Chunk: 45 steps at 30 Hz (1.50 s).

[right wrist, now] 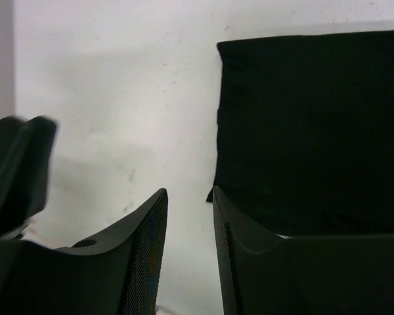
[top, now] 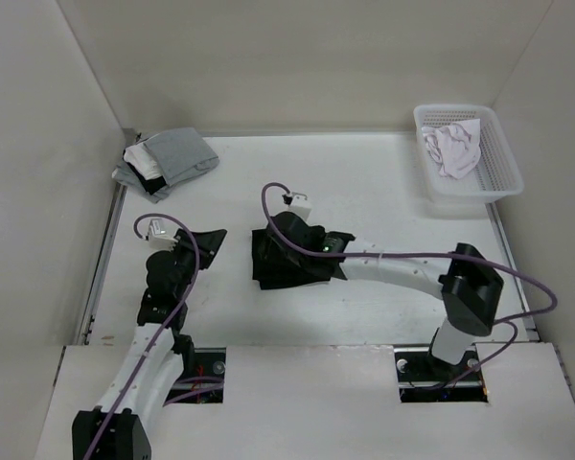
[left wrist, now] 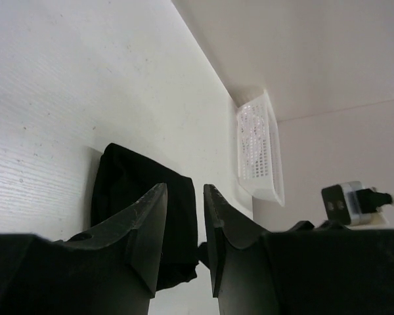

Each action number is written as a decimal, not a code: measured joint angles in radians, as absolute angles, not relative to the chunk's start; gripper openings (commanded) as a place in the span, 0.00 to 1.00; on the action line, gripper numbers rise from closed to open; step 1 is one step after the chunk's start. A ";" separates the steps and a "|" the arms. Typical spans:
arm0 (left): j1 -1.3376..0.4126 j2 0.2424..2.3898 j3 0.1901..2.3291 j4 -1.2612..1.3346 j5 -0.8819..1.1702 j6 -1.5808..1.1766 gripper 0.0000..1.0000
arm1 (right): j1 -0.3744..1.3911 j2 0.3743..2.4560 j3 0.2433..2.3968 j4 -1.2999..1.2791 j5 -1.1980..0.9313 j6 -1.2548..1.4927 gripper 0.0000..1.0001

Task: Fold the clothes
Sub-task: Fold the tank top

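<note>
1. Your black top sits folded up mid-table, with the right arm's wrist hanging over it.
2. The right wrist cam shows what the overhead can't: right gripper parted, nothing in it, top just ahead.
3. The left gripper is also parted and empty.
4. Only the overhead shows what's in the basket: a white garment.

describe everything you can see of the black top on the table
The black top is plain, thin, soft-looking fabric, folded into a compact, roughly rectangular bundle. It lies flat on the white table near the middle. The right arm reaches over it in the top view, hiding part. The right gripper stands open beside its edge, holding nothing. No label shows.
</note>
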<state>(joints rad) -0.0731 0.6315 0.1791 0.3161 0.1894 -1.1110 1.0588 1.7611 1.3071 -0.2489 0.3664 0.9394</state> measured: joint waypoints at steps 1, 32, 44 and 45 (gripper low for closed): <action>-0.077 0.631 0.179 0.314 0.196 -1.111 0.28 | 1.065 1.729 1.286 -0.239 0.364 0.933 0.31; -0.455 0.957 0.250 0.379 -0.088 -1.002 0.31 | 0.815 1.416 0.564 0.252 0.106 0.812 0.38; -0.253 0.736 0.295 0.052 -0.158 -0.834 0.38 | 0.529 0.949 0.522 0.306 0.091 0.713 0.13; -0.238 0.739 0.297 0.030 -0.157 -0.823 0.39 | 0.503 0.937 0.496 0.327 0.097 0.712 0.05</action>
